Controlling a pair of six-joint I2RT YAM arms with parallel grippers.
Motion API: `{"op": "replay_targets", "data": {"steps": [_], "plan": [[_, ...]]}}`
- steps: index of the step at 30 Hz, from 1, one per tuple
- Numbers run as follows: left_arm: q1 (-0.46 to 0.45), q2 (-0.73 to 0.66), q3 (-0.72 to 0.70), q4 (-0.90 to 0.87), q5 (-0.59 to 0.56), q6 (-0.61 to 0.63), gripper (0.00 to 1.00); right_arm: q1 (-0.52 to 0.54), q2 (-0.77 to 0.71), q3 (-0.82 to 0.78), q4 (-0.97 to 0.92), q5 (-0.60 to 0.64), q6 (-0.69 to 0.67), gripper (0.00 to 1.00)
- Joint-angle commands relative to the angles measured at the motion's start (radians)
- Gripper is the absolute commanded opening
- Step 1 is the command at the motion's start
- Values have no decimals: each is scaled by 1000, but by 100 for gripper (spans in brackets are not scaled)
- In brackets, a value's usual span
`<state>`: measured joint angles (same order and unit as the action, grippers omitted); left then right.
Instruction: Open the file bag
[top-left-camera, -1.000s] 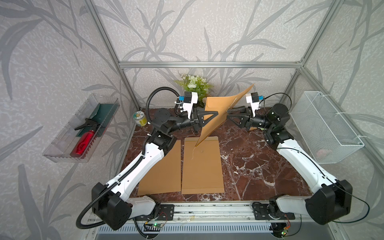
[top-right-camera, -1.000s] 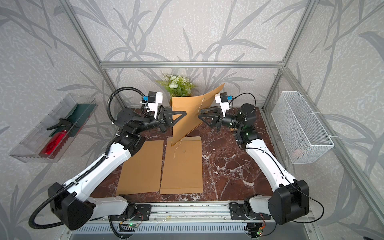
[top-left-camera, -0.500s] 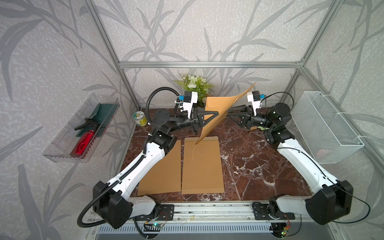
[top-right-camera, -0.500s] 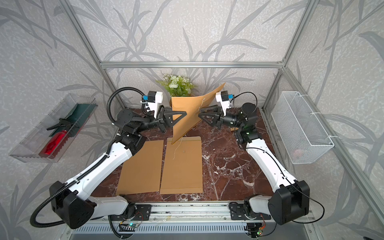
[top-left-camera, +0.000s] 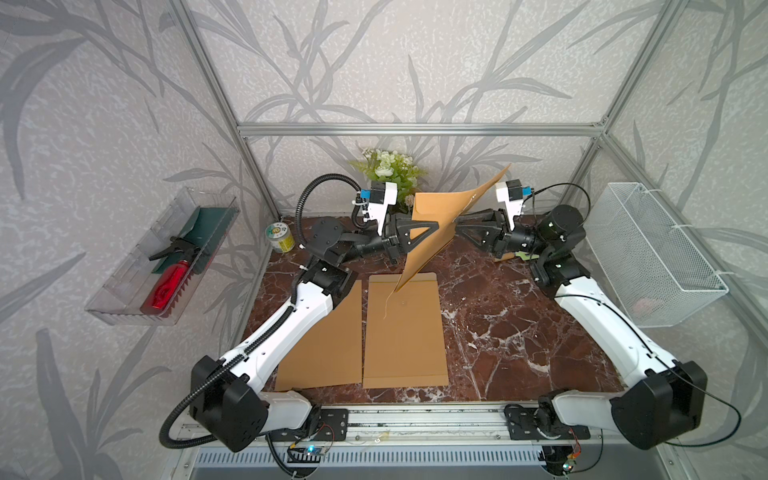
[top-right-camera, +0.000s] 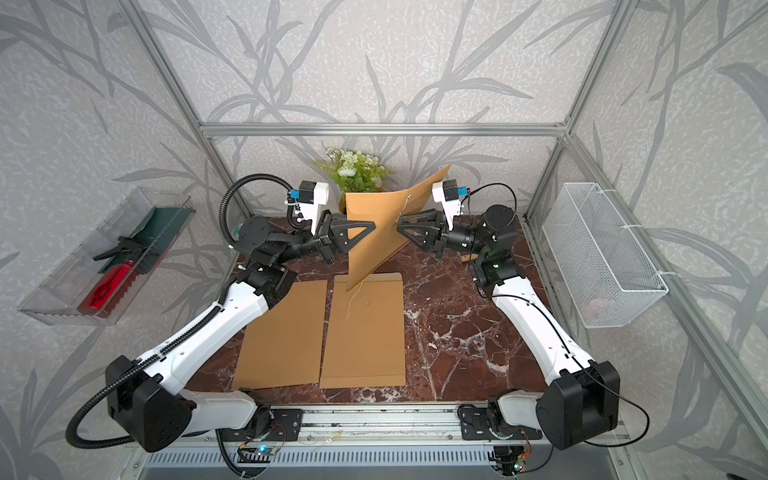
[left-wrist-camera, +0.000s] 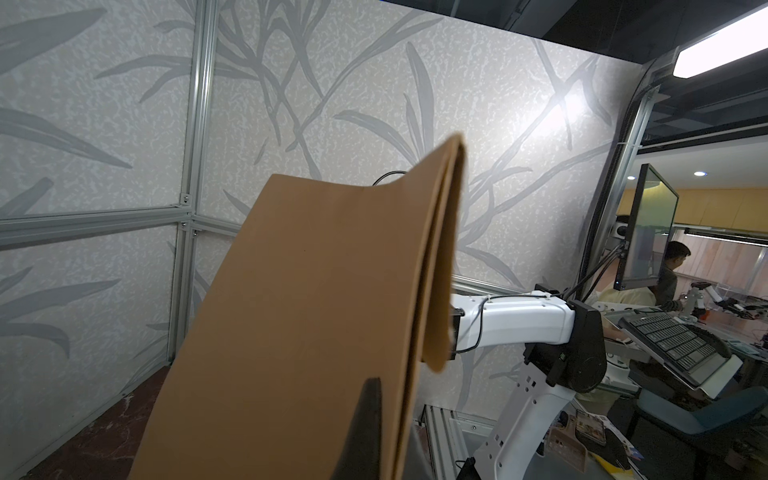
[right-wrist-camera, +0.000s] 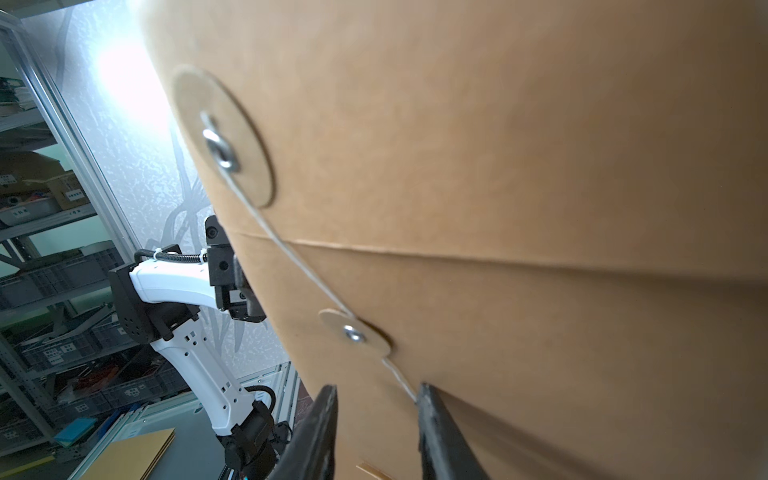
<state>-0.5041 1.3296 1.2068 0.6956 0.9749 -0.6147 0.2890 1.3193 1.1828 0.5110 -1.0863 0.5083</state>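
A brown file bag (top-left-camera: 444, 208) (top-right-camera: 374, 253) hangs tilted in the air above the table's back. My left gripper (top-left-camera: 436, 224) (top-right-camera: 374, 226) is shut on its edge; in the left wrist view one dark finger (left-wrist-camera: 368, 415) lies on the bag (left-wrist-camera: 311, 311) and the other is hidden behind it. My right gripper (top-left-camera: 457, 226) (top-right-camera: 399, 220) faces the bag's other side. There my right gripper (right-wrist-camera: 376, 388) is open with a narrow gap. The thin string (right-wrist-camera: 291, 257) runs from the flap disc (right-wrist-camera: 224, 137) past the lower disc (right-wrist-camera: 355, 332) to one fingertip (right-wrist-camera: 428, 399).
Two more brown file bags (top-left-camera: 405, 332) (top-left-camera: 324, 340) lie flat on the marble table. A white wire basket (top-left-camera: 648, 249) hangs at the right and a clear tray (top-left-camera: 124, 286) with a red bottle at the left. A plant (top-left-camera: 386, 166) and a small tin (top-left-camera: 280, 237) stand at the back.
My right gripper's jaws have narrowed beside the string. The held bag and my left gripper have hardly moved.
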Motion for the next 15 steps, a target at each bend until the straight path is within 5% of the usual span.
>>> {"op": "replay_targets", "data": {"steps": [1, 15], "plan": [[-7, 1, 10, 73, 30, -36, 0, 7, 0, 43, 25, -9, 4, 32], [-26, 1, -3, 101, 8, -60, 0, 38, -44, 46, -122, 160, -94, 30]]}}
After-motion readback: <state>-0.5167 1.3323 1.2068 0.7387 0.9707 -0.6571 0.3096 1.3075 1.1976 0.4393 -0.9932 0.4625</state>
